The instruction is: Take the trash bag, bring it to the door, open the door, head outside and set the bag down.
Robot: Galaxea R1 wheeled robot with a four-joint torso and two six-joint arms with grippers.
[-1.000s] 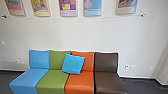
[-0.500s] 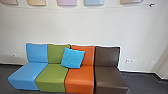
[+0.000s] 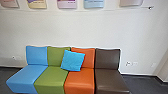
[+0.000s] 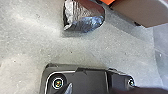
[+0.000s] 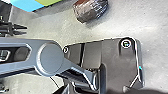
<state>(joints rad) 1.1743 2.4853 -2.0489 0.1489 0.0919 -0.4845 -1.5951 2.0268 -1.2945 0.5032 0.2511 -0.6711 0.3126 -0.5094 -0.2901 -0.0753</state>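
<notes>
Zero steps finished: as judged from how things lie, none of the task is done.
Trash bag (image 4: pixel 83 17): set down on the floor (image 4: pixel 32 47), ahead of the robot's base (image 4: pixel 91 81); its visible part is touched by no fingers.
Fingers: whether they are released or clenched cannot be told, on either side.
Left to do: the bag is to be picked up and carried, the door is to be opened and passed, and the bag is to be put down outside.
Surface: grey floor is spread below the fingers and around the visible part of the bag.
Seats: blue (image 3: pixel 26 76), green (image 3: pixel 51 78), orange (image 3: pixel 79 80) and brown (image 3: pixel 108 78) ones are lined up near the bag, well out ahead of the fingers.
Cushion (image 3: pixel 72 60): leaned against the green and orange backs.
Room: posters (image 3: pixel 94 3) are hung along a pale wall (image 3: pixel 67 28), behind the seats and farther from the fingers.
</notes>
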